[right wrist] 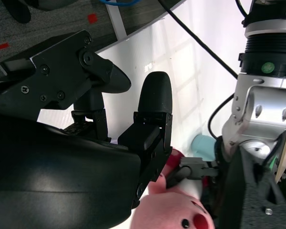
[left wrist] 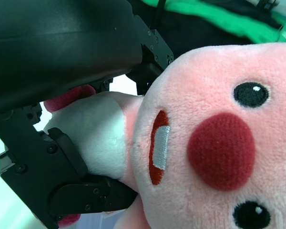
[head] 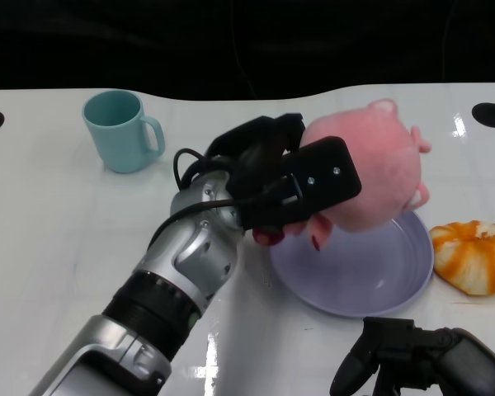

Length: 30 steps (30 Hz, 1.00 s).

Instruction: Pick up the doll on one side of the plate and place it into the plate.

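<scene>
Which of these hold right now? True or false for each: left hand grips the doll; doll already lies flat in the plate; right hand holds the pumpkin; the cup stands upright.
1. The left hand grips the pink doll: true.
2. The doll lies flat in the plate: false; it is held above the plate's far rim.
3. The right hand holds the pumpkin: false; it holds nothing, and the pumpkin sits beside the plate.
4. The teal cup stands upright: true.

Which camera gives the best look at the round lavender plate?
The head view: the round lavender plate shows almost whole beneath the pink plush doll held by the left hand. The wrist views show no clear part of it.
</scene>
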### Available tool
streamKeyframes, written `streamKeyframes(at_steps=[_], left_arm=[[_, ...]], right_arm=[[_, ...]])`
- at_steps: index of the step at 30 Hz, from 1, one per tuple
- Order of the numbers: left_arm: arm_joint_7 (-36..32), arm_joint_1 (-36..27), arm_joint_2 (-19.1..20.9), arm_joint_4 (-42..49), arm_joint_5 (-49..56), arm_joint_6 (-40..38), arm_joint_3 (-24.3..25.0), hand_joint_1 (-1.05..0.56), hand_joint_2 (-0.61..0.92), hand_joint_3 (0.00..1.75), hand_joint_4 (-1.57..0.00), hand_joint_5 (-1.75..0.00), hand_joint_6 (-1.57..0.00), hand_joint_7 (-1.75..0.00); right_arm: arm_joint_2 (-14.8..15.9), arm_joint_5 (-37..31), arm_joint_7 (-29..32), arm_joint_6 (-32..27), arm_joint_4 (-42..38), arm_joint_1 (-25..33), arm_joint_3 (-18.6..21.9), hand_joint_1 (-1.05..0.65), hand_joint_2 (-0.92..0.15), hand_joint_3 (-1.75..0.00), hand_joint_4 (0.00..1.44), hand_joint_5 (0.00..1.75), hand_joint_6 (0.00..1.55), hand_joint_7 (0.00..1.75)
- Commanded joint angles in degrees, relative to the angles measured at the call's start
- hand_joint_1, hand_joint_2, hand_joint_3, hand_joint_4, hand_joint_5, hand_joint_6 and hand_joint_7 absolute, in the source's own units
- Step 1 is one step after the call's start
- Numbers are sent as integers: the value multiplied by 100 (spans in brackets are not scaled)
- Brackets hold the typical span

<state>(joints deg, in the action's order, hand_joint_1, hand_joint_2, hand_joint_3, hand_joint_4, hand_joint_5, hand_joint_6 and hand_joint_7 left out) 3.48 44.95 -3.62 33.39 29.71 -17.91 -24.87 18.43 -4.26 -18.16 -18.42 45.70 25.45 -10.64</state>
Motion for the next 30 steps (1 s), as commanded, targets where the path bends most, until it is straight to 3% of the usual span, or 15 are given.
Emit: streamKeyframes(at_steps=[1,3,6,7,8,10,12,13,14,15,17,20,25,30], left_arm=[[-112,278,-50,305,75,125,-68,-19,51,104,-91,-175,-67,-175],[-97,358,-92,462,102,132,-121,-20,50,103,-91,-175,-66,-175],[2,494,-191,668,66,43,-126,-25,57,68,-83,-175,-84,-106],[72,540,-213,717,77,-2,-159,-28,66,46,-79,-175,-92,-72],[133,575,-223,753,90,-35,-195,-29,74,32,-75,-173,-91,-47],[330,607,-206,774,90,-23,-267,-31,85,16,-68,-167,-85,-17],[595,552,-134,654,65,73,-338,-34,90,12,-66,-161,-79,-8],[692,523,-103,595,70,105,-370,-44,91,14,-41,-123,-64,-3],[798,480,-64,525,91,160,-426,-48,92,15,-33,-109,-58,-2],[876,445,-35,468,109,192,-472,-57,92,19,-22,-76,-43,-1],[1011,383,8,361,104,229,-511,-66,92,22,-13,-52,-30,0],[1137,348,99,279,205,279,-636,-74,92,26,-2,-37,-19,0],[1257,374,229,201,446,265,-886,-91,92,36,0,-4,-5,-1],[1437,281,383,-175,530,205,-948,-98,92,41,0,0,-2,-1]], right_arm=[[31,19,9,56,-31,-14,46,-8,-62,-95,64,154,63,117],[31,6,13,21,-15,-28,38,-8,-62,-96,64,154,63,117],[43,-29,17,-22,25,-39,15,-8,-62,-95,64,153,63,118],[42,-36,20,-19,33,-34,7,-8,-62,-95,64,153,63,118],[39,-41,22,-20,43,-28,0,-9,-62,-95,64,153,63,118],[36,-43,21,-60,81,-13,-10,-10,-62,-95,64,153,63,118],[33,-39,20,-85,121,8,-17,-10,-62,-95,64,153,63,117],[32,-35,18,-88,131,15,-18,-10,-62,-95,64,153,63,117],[35,-33,15,-78,142,23,-21,-10,-62,-96,64,153,63,117],[37,-31,12,-73,151,29,-23,-9,-62,-96,64,153,63,117],[42,-32,9,-78,168,33,-25,-9,-61,-97,64,154,63,117],[37,-30,13,-86,179,31,-25,-10,-61,-98,64,153,63,118],[46,-5,-3,-119,191,24,7,-10,-59,-99,65,154,63,118],[48,63,-21,-44,161,47,71,-8,-59,-100,65,154,63,119]])
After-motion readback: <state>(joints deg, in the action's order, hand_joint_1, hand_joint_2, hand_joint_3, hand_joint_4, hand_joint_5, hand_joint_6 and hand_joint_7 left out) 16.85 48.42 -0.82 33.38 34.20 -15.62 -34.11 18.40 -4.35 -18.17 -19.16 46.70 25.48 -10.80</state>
